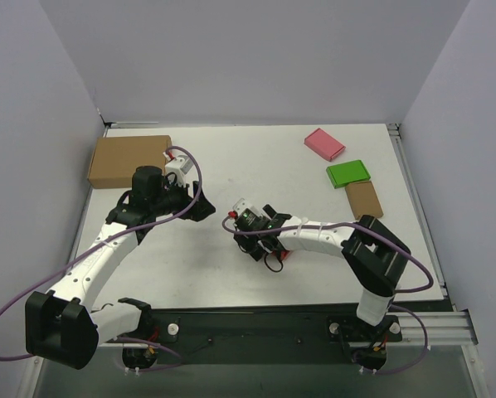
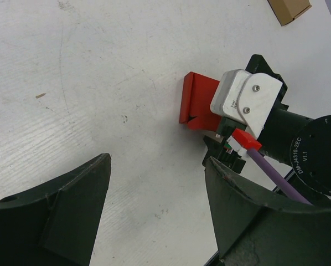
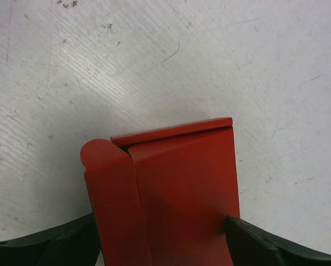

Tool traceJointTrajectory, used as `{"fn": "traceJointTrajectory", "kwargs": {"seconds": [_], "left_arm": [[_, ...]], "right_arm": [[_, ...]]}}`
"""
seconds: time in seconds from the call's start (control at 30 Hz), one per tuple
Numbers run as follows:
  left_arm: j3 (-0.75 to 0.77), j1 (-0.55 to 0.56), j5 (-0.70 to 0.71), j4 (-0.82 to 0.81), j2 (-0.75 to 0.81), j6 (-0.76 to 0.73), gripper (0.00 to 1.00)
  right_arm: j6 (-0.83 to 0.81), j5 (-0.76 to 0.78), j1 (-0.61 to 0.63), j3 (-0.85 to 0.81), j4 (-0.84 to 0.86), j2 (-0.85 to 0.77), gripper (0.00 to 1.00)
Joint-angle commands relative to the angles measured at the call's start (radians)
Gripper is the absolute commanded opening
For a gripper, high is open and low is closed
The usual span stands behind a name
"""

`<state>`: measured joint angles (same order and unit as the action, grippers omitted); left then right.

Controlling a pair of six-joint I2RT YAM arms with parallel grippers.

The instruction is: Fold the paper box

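The paper box is bright red cardboard. It fills the lower middle of the right wrist view, with a narrow flap folded along its far edge and a rounded tab at the left. My right gripper stands open around it. The right fingertip touches the box's right edge, and the left side panel overlaps the left finger. From above, only a red sliver of the box shows under the right gripper. My left gripper is open and empty over bare table, a short way left of the box.
A large brown carton lies at the back left, just beyond the left arm. At the back right lie a pink flat box, a green flat box and a small brown box. Grey walls enclose the table.
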<state>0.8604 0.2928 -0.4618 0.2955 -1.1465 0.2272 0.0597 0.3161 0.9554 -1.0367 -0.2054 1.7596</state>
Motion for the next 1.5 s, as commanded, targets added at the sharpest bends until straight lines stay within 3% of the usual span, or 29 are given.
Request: {"fn": "traceJointTrajectory", "kwargs": {"seconds": [0.0, 0.33, 0.5, 0.57, 0.6, 1.1, 1.3, 1.47], "left_arm": [[0.002, -0.003, -0.02, -0.039, 0.017, -0.014, 0.78], [0.002, -0.003, -0.023, -0.041, 0.025, -0.014, 0.78], [0.0, -0.001, -0.024, -0.041, 0.025, -0.014, 0.78], [0.002, -0.001, -0.024, -0.041, 0.025, -0.014, 0.78], [0.0, -0.001, -0.026, -0.041, 0.025, -0.014, 0.78], [-0.106, 0.006, -0.02, -0.068, 0.09, 0.135, 0.78], [-0.228, 0.017, -0.073, -0.212, 0.084, 0.299, 0.78], [-0.31, 0.066, -0.187, -0.444, -0.002, 0.394, 0.78]], "right_arm": [[0.012, 0.129, 0.023, 0.021, -0.049, 0.06, 0.87], [0.035, 0.086, 0.029, 0.02, -0.06, 0.087, 0.45], [0.02, 0.058, 0.042, 0.018, -0.071, 0.08, 0.32], [0.019, 0.048, 0.051, 0.021, -0.074, 0.061, 0.04], [0.023, 0.046, 0.054, 0.024, -0.072, 0.054, 0.0], [0.084, -0.11, 0.128, 0.047, -0.052, -0.155, 0.0], [0.106, -0.169, 0.128, 0.084, -0.003, -0.219, 0.0], [0.1, -0.238, 0.125, 0.083, 0.003, -0.239, 0.0]]}}
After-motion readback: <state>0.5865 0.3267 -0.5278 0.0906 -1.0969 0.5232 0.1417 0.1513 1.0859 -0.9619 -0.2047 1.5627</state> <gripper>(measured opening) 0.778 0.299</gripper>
